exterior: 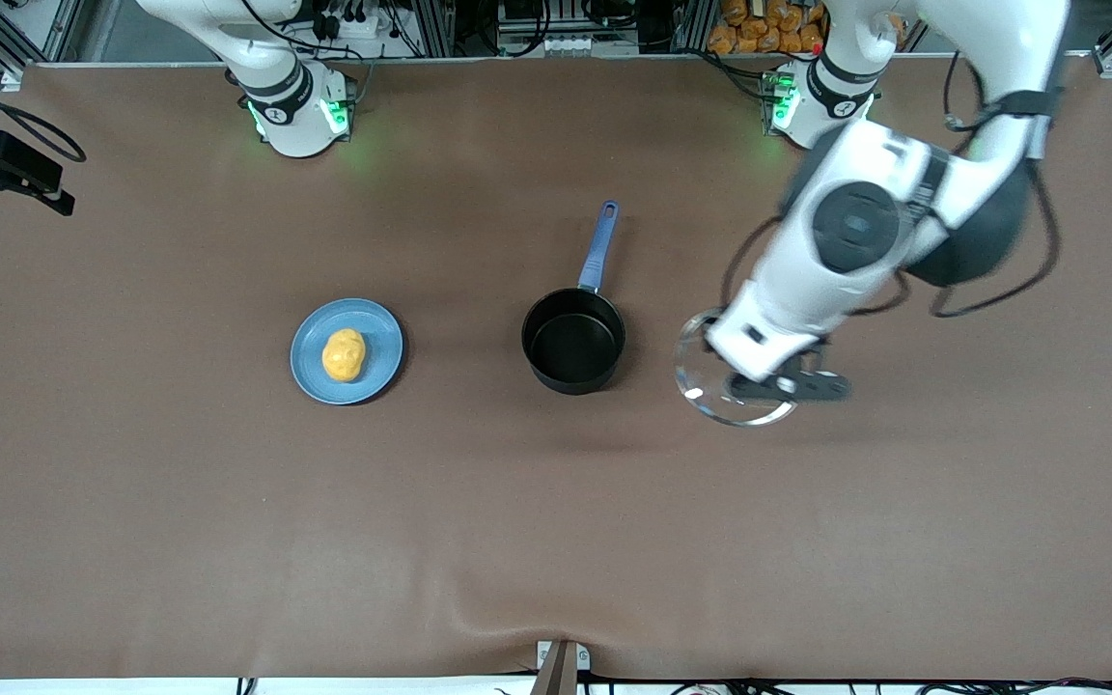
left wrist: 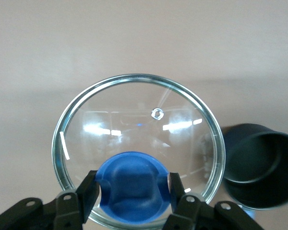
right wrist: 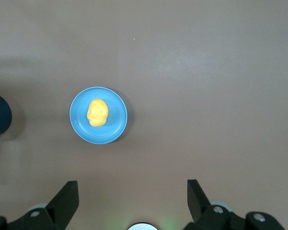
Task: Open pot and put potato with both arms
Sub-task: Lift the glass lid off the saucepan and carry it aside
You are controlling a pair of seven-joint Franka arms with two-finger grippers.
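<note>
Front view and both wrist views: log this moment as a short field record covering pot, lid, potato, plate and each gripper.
pot: small round black saucepan with a long blue handle, open, nothing in it, mid-table
lid: clear glass lid with blue knob, off the pot, held beside it toward the left arm's end
potato: small lumpy yellow-orange potato, lying on the plate
plate: flat light-blue plate, beside the pot toward the right arm's end
left gripper: shut on the lid's knob
right gripper: open, high over the table, plate in its view
</note>
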